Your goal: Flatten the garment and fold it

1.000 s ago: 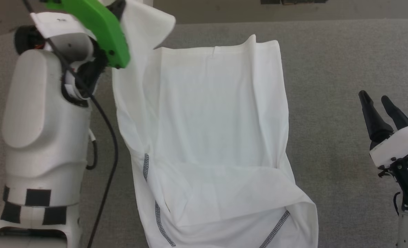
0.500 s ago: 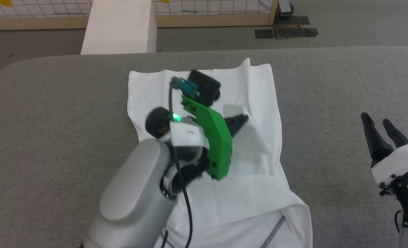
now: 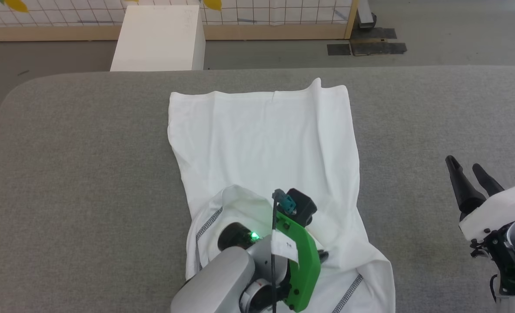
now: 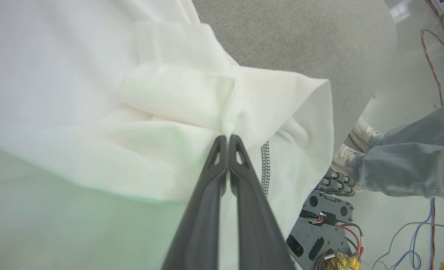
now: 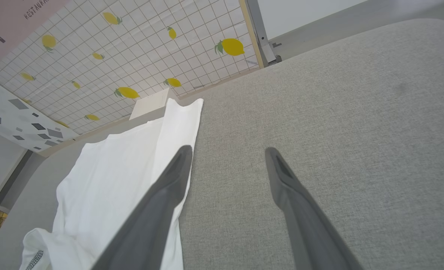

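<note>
**On the grey table (image 3: 88,152), the T-shirt (image 3: 261,143) is pinched at its near fold**

In the head view, the table stands before a tiled wall (image 3: 283,11) with lemons. The white shirt lies lengthwise at the table's middle, its near end bunched. The right gripper (image 3: 463,164) hangs well apart from it, fingers spread and empty.

In the left wrist view, the left gripper (image 4: 228,137) is clenched on a thin fold beside a stitched seam (image 4: 265,165).

In the right wrist view, the far part of the shirt lies flat.

The cloth looks light, soft and limp. I judge that hems and corners give the best hold.
</note>
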Robot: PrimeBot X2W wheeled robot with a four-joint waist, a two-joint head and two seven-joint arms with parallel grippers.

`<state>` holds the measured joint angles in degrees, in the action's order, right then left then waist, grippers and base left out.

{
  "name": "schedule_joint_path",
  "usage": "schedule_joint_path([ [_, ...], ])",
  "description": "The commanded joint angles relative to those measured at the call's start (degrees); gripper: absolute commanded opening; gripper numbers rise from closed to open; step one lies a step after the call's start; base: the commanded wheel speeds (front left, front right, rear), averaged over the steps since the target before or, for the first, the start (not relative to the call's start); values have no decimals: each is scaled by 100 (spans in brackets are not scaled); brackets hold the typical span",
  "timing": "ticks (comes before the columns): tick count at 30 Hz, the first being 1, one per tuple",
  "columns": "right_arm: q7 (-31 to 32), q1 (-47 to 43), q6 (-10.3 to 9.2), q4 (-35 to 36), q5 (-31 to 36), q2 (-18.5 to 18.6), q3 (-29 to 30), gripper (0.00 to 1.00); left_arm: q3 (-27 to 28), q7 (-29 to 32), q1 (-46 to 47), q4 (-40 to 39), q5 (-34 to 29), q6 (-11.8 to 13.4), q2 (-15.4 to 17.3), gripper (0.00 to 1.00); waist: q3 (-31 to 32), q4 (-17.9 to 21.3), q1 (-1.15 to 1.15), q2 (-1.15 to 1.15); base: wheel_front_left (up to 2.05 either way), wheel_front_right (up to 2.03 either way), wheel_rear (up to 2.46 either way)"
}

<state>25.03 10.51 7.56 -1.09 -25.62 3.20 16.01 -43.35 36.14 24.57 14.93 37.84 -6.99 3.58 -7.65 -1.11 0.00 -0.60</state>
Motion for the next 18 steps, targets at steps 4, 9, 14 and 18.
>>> schedule_joint_path([
  [4, -27, -26, -8, -59, -12, -14, -25, 100, -67, -75, -118, 663, -64, 50, 1, 0, -21, 93, 0, 59, 0, 0, 0],
  [9, -41, -52, -8, -96, -11, -17, -16, 100, -145, -119, -187, 1068, 166, 28, -33, 0, -23, 138, 0, 59, 0, 0, 0],
  [14, -51, -99, -8, -133, 17, -20, 10, 100, -95, -338, -37, 1054, 432, 13, -57, 100, 55, 93, 0, 59, 0, 0, 0],
  [18, -56, -135, -8, -187, 20, -24, -19, 100, -18, -498, 120, 866, 615, 7, -64, 100, 197, 43, 0, 59, 0, 0, 0],
])
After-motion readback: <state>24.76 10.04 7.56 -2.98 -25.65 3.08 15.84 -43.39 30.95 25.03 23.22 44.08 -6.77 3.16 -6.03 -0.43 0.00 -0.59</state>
